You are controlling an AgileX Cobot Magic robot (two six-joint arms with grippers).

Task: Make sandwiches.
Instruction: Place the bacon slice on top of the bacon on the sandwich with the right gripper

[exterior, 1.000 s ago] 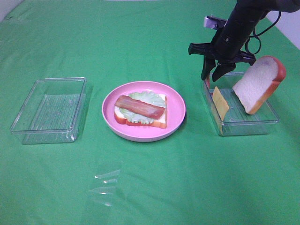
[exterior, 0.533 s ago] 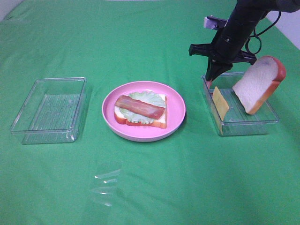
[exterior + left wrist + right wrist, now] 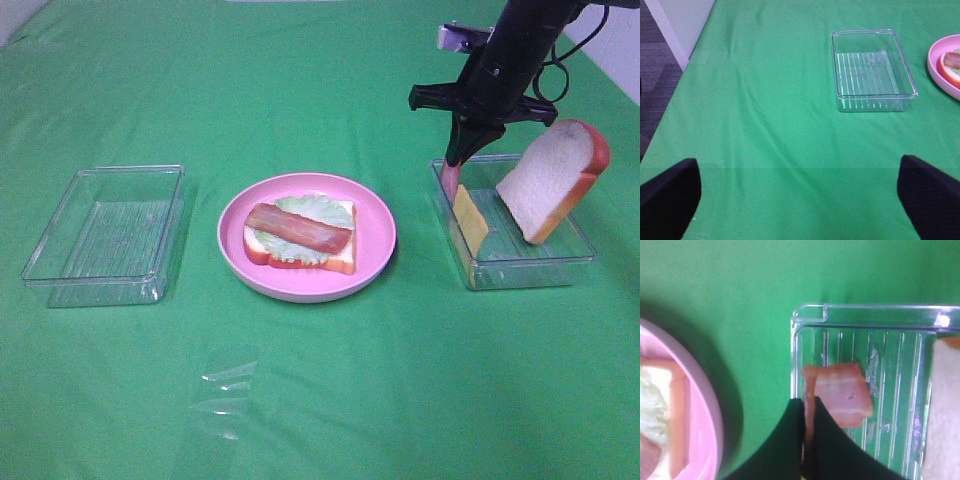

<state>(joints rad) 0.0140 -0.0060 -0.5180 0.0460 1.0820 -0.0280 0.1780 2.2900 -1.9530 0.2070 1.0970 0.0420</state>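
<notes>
A half-built sandwich lies on the pink plate (image 3: 375, 235): a bread slice (image 3: 300, 258), lettuce (image 3: 318, 208) and a bacon strip (image 3: 298, 228) on top. My right gripper (image 3: 457, 160) hangs over the far-left corner of the right clear tray (image 3: 520, 265), shut on a second bacon strip (image 3: 451, 181) that dangles on edge. In the right wrist view the fingertips (image 3: 807, 412) pinch that strip (image 3: 842, 395). A yellow cheese slice (image 3: 470, 218) and a second bread slice (image 3: 555, 180) lean in the tray. My left gripper (image 3: 800, 192) is open above bare cloth.
An empty clear tray (image 3: 110, 235) stands left of the plate; it also shows in the left wrist view (image 3: 872, 70). A bit of clear plastic (image 3: 225, 395) lies on the green cloth in front of the plate. The table edge shows in the left wrist view (image 3: 685, 60).
My right gripper closed from open onto the bacon strip in the right tray and rose slightly with it. The plate and its stack have not moved.
</notes>
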